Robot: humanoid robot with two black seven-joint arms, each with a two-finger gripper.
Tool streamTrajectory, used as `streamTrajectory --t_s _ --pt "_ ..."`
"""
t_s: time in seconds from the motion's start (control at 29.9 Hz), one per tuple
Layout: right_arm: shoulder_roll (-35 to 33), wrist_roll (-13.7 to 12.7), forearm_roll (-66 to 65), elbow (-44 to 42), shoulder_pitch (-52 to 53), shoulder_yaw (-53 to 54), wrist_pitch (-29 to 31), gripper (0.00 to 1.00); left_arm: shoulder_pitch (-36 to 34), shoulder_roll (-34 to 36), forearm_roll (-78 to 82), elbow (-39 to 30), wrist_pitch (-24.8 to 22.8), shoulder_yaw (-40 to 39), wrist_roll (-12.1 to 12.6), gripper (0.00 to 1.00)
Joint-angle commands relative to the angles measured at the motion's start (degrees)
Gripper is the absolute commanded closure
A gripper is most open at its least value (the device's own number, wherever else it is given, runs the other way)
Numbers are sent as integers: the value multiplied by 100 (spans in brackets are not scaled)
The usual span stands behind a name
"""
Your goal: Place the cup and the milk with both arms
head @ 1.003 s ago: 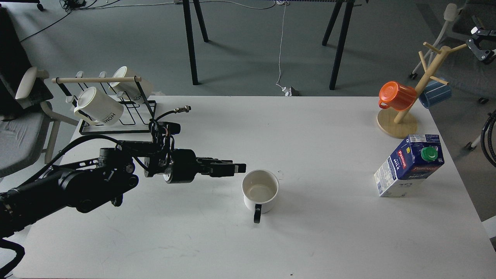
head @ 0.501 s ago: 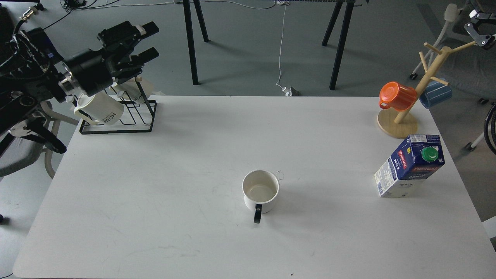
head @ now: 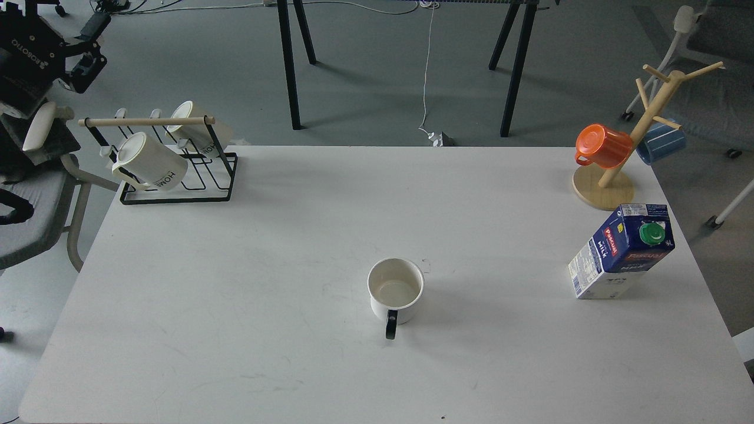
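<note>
The plain white cylindrical cup (head: pixel 396 291) with a thin black handle stands upright nearest the camera, roughly at the middle of the white rectangular table (head: pixel 235 330), its handle pointing toward the near edge and its cream inside showing. Nothing touches it. Well apart to the right, near the table's right edge, the dark blue and white rectangular milk carton (head: pixel 621 252) stands with its green round screw cap (head: pixel 652 234) on top and the red "Pascual" label on its side.

Farther back on the right corner a pale wooden mug tree (head: pixel 612 176) on a round base carries an orange plastic cup (head: pixel 602 145) on one peg and a blue cup (head: pixel 661 142) on another. On the far left corner a black wire rack with a wooden rail (head: pixel 177 176) holds two white mugs printed "HOME" (head: pixel 150 162), both tilted.

Beyond the table's far left, off its surface at the top left corner of the view, the left gripper (head: pixel 88 50) hangs over the grey floor beside a grey chair (head: pixel 29 218); its fingers are dark and partly cut by the frame, so I cannot tell whether they are spread or pressed together. The right gripper does not appear
</note>
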Motion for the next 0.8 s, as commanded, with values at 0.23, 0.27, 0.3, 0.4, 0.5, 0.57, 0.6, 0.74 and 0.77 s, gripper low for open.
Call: streamTrajectory --t_s 0.23,0.27,0.3,0.4,0.5,0.57,0.6,0.74,0.77 --pt "-1119 142 483 699 -672 -1548 0 1 279 -105 12 -5 -1 0 0 11" --pt "-1119 142 483 699 -672 -1811 0 1 297 -105 20 -5 -1 0 0 11" --pt "-1119 142 483 699 -672 -2136 0 1 297 -114 29 -5 -1 0 0 11" --pt "-1093 142 457 699 -698 -3033 0 1 332 -228 55 13 -1 8 0 11" --pt "-1049 142 439 699 -698 -3632 0 1 350 -342 64 153 -1 43 0 11" --pt "-892 168 431 664 -733 -3773 0 1 341 -439 73 276 -1 78 0 10" --pt "-699 186 404 638 -759 -3818 0 1 341 -474 82 311 -1 87 0 10" --pt "548 414 387 121 -891 -3836 0 1 332 -536 82 329 -1 87 0 10" --pt "829 510 378 -29 -891 -3827 0 1 332 -545 82 329 -1 87 0 10"
